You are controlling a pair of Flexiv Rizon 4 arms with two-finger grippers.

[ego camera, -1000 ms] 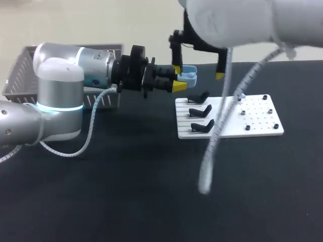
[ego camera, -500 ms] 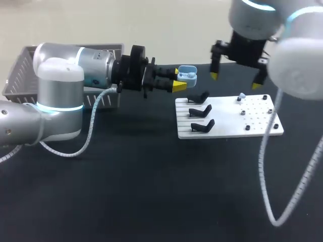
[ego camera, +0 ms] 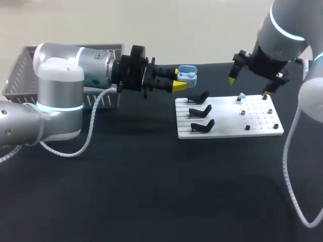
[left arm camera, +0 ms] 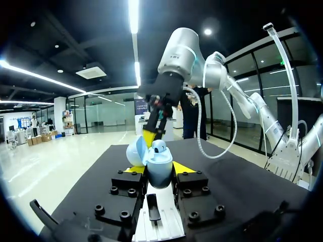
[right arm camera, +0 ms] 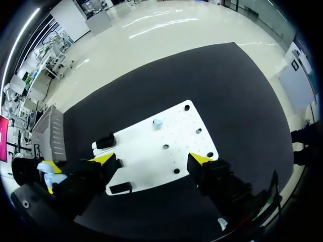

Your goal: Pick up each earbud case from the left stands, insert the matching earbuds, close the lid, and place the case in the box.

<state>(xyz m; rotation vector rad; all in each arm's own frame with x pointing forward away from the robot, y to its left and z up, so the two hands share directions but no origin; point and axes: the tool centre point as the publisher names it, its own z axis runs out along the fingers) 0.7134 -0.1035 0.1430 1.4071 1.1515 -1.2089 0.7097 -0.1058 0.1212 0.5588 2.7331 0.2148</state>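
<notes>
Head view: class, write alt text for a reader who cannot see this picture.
The left pincer holds a light blue earbud case, lid open, above a black table. The right pincer hangs open over a white board carrying three black stands and one blue earbud; a grey basket sits far left.

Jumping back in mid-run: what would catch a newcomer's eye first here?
The left gripper holds a pale blue case in the air, lid open, near the white board's left end. The right gripper hangs open above the board's right half, where a lone blue earbud sits. Three black stands on the board's left side are empty.
</notes>
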